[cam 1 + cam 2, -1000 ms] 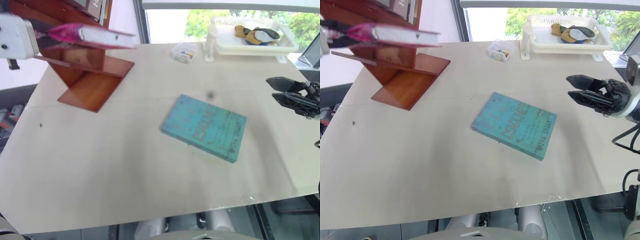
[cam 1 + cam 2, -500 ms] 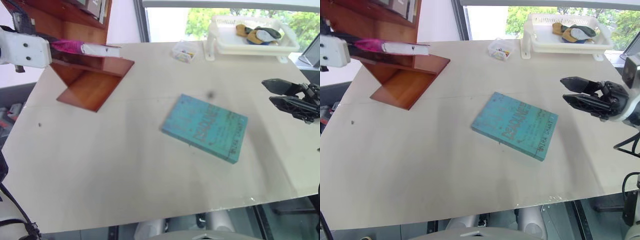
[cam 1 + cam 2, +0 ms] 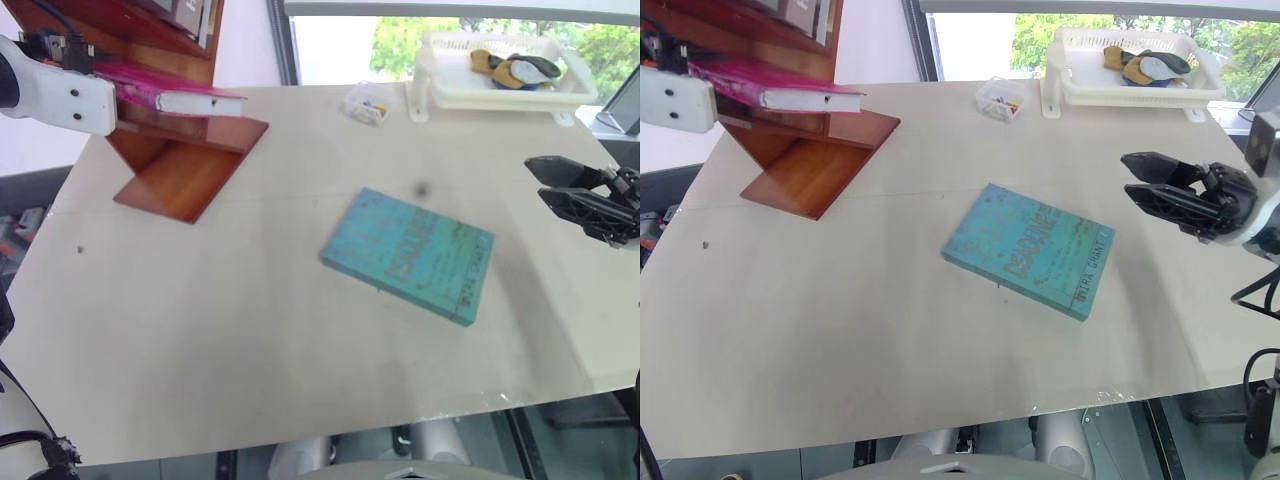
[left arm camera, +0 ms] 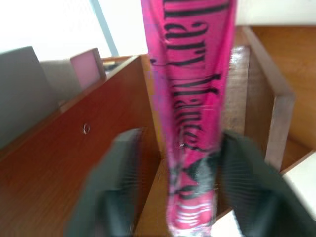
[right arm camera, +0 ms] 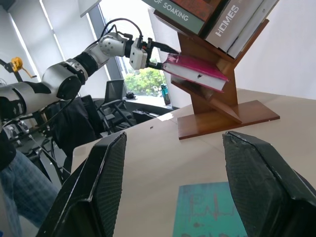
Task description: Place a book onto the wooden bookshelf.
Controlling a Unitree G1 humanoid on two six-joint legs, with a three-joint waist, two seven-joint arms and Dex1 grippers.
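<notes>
The pink book [image 3: 175, 95] lies flat on a slanted board of the wooden bookshelf [image 3: 185, 165] at the table's far left, its white page edges facing the table. My left gripper [image 4: 180, 139] is at the book's spine, open, one black finger [image 4: 121, 182] on each side and a gap on at least one side. Seen from the right wrist, the same book [image 5: 195, 69] sits under the shelf's upper books. My right gripper [image 3: 548, 186] hovers at the table's right edge, open, with nothing between its fingers.
A teal-blue book [image 3: 410, 255] lies flat mid-table. A white tray [image 3: 440, 92] with small items stands at the far right, a small clear box [image 3: 368, 103] beside it. Other books [image 5: 232, 19] fill the shelf's upper boards.
The pink book has rolled from edge-on to flat and gone further into the shelf, now resting on the board. My left hand followed it forward. The right gripper stayed put.
</notes>
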